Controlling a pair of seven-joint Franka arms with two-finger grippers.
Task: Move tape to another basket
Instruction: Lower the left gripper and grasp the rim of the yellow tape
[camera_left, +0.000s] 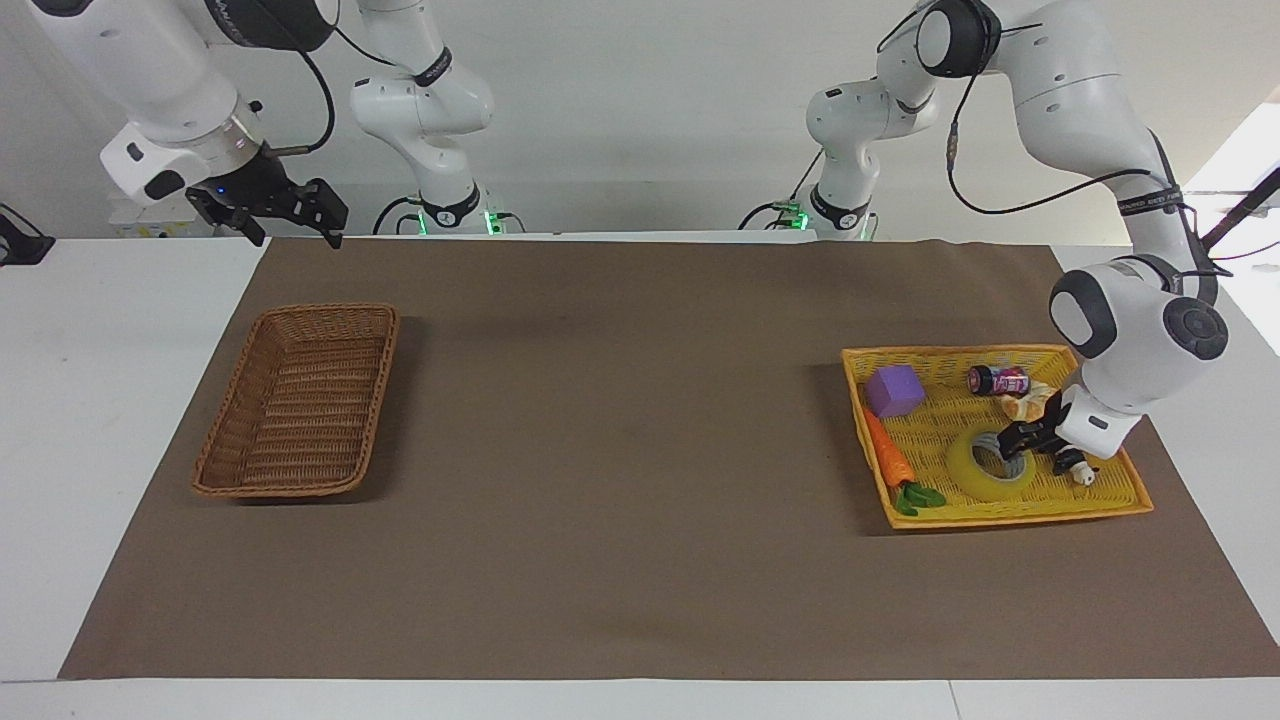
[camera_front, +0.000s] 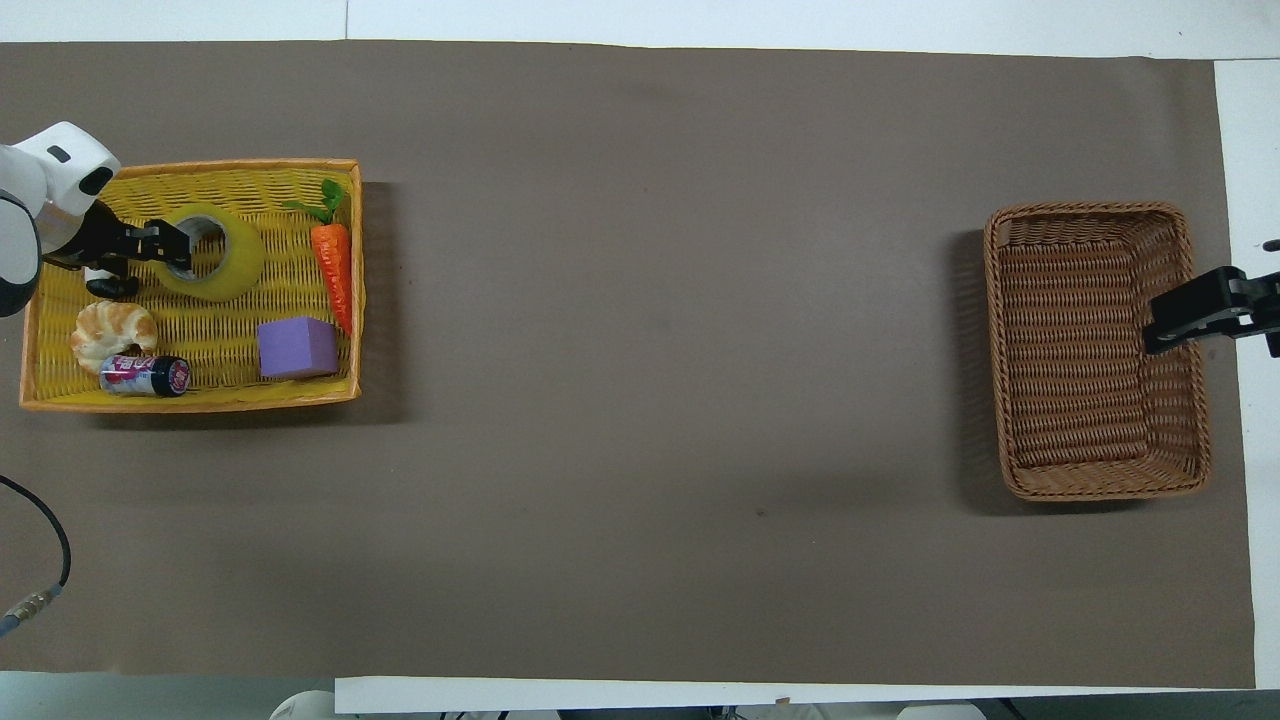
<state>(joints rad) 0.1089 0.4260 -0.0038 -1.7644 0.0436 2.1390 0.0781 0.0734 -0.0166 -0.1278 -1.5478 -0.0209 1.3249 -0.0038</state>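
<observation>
Two tools: left tool (camera_left: 1008, 441) straddled the tape (camera_left: 985, 472) wall, grip unconfirmed, for lifting.
Right tool (camera_left: 290, 212): apart, waited above bench edge.
Wicker basket (camera_left: 298, 413): destination.

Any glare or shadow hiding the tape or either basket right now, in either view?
Facing view: bright window glare only at the frame edge by the left arm; tape evenly lit, partly covered by the left pincer. Overhead view: soft shadows beside the yellow basket and the brown basket; nothing hidden.
</observation>
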